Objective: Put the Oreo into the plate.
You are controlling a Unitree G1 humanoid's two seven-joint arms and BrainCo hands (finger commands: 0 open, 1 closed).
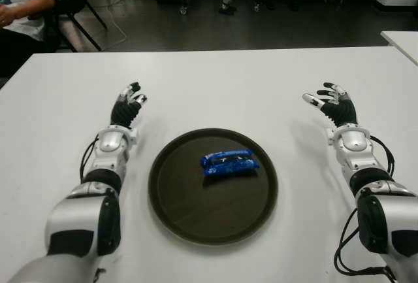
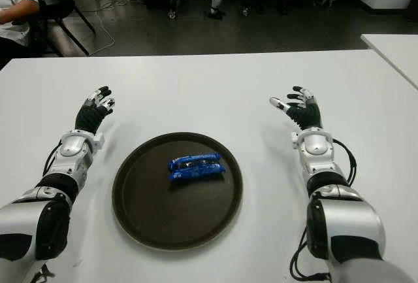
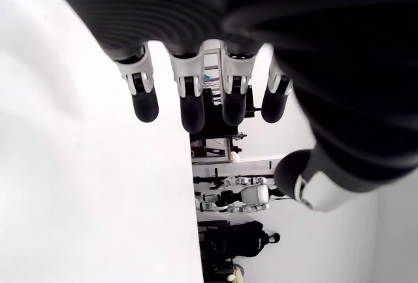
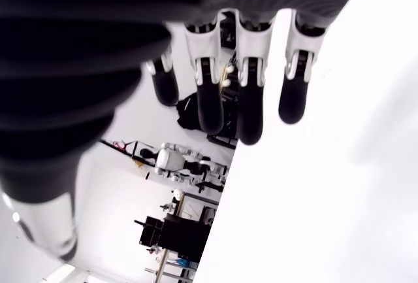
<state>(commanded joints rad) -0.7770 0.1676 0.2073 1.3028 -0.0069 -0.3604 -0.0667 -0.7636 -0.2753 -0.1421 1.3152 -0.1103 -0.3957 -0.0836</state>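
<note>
A blue Oreo pack (image 1: 228, 163) lies inside the dark round plate (image 1: 176, 191), a little beyond its middle. My left hand (image 1: 128, 104) shows to the left of the plate, over the white table, fingers relaxed and holding nothing. To the right of the plate my right hand (image 1: 332, 101) is held with its fingers spread, also empty. Both wrist views show extended fingers (image 3: 189, 103) (image 4: 248, 97) with nothing between them.
The white table (image 1: 228, 87) stretches beyond the plate. A seated person (image 1: 19, 5) is at the far left past the table's back edge. Another white table corner (image 1: 401, 38) shows at the far right. Chairs and equipment stand on the dark floor behind.
</note>
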